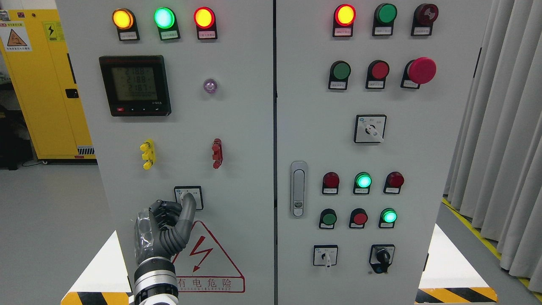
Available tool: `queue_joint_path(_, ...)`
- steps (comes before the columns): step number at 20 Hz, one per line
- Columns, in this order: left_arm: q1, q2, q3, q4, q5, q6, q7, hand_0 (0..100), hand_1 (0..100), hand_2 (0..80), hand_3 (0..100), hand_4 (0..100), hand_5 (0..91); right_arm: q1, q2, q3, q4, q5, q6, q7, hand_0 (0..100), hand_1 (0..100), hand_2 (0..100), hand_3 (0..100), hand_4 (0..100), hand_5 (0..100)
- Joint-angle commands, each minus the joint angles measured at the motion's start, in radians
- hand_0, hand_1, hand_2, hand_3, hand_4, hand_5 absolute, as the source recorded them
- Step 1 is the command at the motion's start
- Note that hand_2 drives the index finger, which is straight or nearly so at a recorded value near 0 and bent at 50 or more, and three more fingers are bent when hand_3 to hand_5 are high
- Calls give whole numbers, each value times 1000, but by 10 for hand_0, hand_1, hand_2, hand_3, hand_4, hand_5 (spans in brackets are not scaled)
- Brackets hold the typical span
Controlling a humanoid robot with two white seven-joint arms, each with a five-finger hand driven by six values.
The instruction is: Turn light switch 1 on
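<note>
The light switch [183,197] is a small rotary selector on a white square plate, low on the left cabinet door [237,169], just above the red triangle warning sign [211,258]. My left hand [180,207] reaches up from the bottom edge and sits on it. Its dark thumb [186,216] lies over the knob and hides most of it. The other fingers [163,212] are curled close against the knob's left side. Only a sliver of white knob shows beside the thumb tip. The right arm does not show.
Above the switch are yellow [147,154] and red [217,153] terminal posts, a digital meter [134,85] and lit indicator lamps. The right door [423,148] carries push buttons, lamps, other selector switches and a door latch [298,189]. Grey curtains hang at right; a yellow cabinet stands at back left.
</note>
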Motion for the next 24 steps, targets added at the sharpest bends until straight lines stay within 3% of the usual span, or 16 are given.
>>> queue_joint_path(1,0,0,0,2,0,-1,-4,661,520,660,912,889,860,0,0,0,0,-29,1,1,0,500,40,0,0,0)
queue_joint_path(11,-3,0,-1,9,0,-2,-4,724,546,651,908,887,861,0,0,0,0,-29,1,-1,0,500,40,0,0,0)
queue_joint_path(24,-3,0,-3,7,5,-5,-4,736,495,652,906,887,862,0,0,0,0,-29,1,-1,0,500,40,0,0,0)
